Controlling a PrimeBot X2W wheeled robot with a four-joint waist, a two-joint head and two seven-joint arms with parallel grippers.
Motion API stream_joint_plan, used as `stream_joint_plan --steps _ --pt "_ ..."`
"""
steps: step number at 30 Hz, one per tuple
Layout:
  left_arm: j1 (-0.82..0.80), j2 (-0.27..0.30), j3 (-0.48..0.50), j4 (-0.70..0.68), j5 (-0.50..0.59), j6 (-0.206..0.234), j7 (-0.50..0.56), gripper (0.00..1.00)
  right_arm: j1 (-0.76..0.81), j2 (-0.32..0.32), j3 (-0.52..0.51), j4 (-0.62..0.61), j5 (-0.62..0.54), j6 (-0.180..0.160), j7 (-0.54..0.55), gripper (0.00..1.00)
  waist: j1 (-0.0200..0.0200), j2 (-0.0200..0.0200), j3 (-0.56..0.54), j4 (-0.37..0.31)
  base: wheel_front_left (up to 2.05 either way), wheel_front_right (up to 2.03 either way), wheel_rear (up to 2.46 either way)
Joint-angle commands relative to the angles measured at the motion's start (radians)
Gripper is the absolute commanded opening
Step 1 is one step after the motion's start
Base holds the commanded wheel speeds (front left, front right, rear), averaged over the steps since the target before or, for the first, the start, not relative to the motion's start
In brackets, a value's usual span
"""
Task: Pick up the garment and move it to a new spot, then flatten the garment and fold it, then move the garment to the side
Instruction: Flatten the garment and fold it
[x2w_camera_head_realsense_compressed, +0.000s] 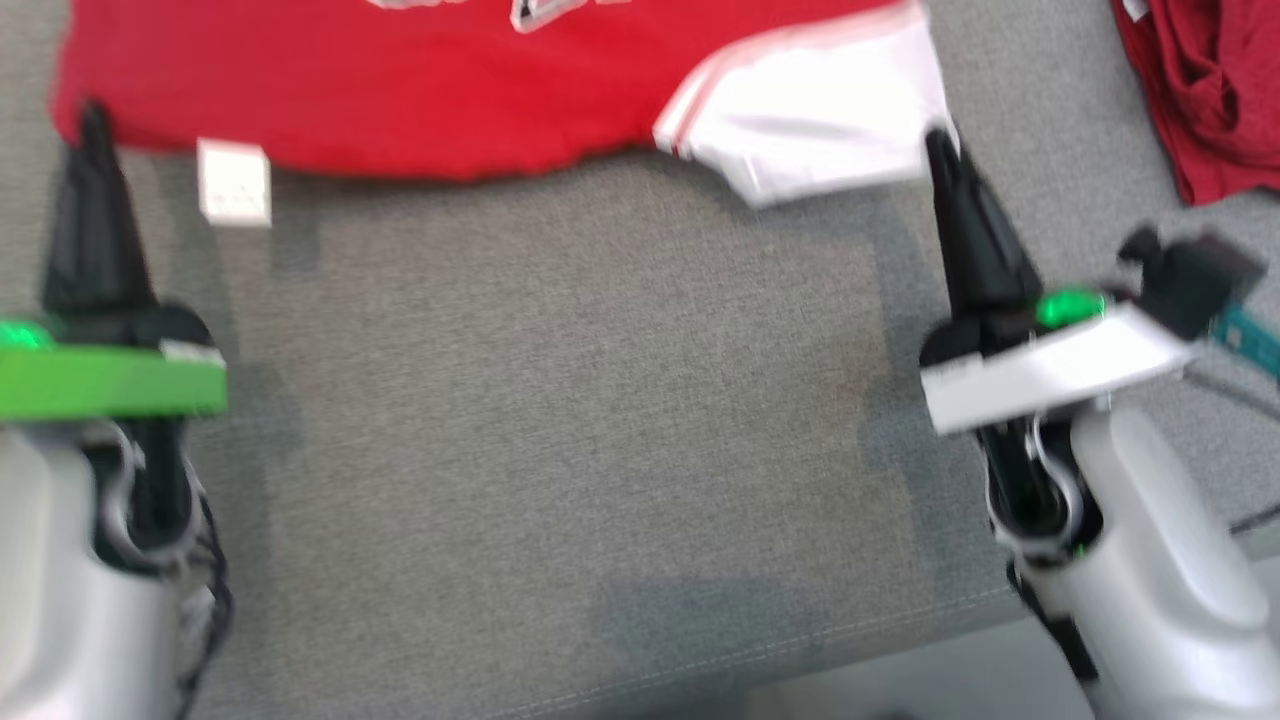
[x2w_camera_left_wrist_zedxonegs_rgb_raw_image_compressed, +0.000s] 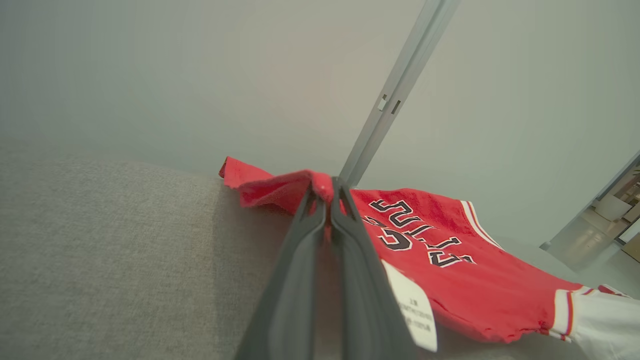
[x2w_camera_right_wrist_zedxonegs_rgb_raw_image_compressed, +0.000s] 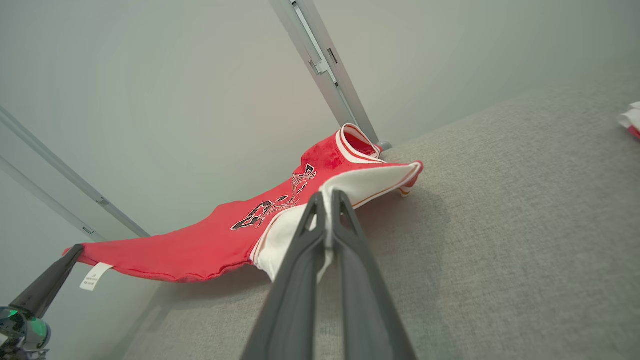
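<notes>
Holding the red jersey with white sleeves and black lettering (x2w_camera_head_realsense_compressed: 400, 90) by its near edge, I judge I am in the flattening step, with folding not yet begun. My left gripper (x2w_camera_head_realsense_compressed: 95, 125) has its fingers clamped together on the red hem corner, just beside a white care label (x2w_camera_head_realsense_compressed: 233, 180). My right gripper (x2w_camera_head_realsense_compressed: 940, 150) has its fingers pinched shut on the white sleeve (x2w_camera_head_realsense_compressed: 820, 120).

The jersey lies across the far part of the grey fabric-covered tabletop (x2w_camera_head_realsense_compressed: 600, 400), its near edge raised off the tabletop and pulled fairly taut between the two grips. The sleeve looks rumpled. Next I should lower both hands evenly, keeping that tension, before letting go. A dark red crumpled cloth (x2w_camera_head_realsense_compressed: 1210, 90) sits at the tabletop's far right.
</notes>
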Motion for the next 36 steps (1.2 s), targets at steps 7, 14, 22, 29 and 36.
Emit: stream_joint_plan --steps 7,14,22,29,36 --pt "0.255 -0.109 0.067 -0.035 0.022 -0.004 -0.002 0.0 0.319 0.004 -0.074 -0.08 -0.002 0.0 0.019 0.0 0.0001 0.0099 -0.209 0.114 0.0 0.0 0.0" --pt "0.444 -0.206 0.128 -0.042 0.064 -0.003 -0.002 0.0 0.528 0.061 -0.115 -0.118 -0.022 0.0 0.041 0.0 0.0001 0.0099 -0.288 0.113 0.0 0.0 0.0" --pt "0.568 -0.253 0.163 -0.056 0.094 -0.003 -0.002 0.0 0.65 0.104 -0.115 -0.137 -0.03 0.0 0.053 0.0 0.0001 0.0099 -0.346 0.109 0.0 0.0 0.0" --pt "0.624 -0.262 0.177 -0.064 0.097 -0.003 -0.002 0.0 0.684 0.118 -0.12 -0.134 -0.039 0.0 0.063 0.0 0.0001 0.0099 -0.365 0.112 0.0 0.0 0.0" --pt "0.603 -0.266 0.161 -0.027 0.088 -0.003 -0.002 0.0 0.669 0.129 -0.102 -0.111 -0.031 0.0 0.074 0.0 0.0001 0.0099 -0.391 0.112 0.0 0.0 0.0"
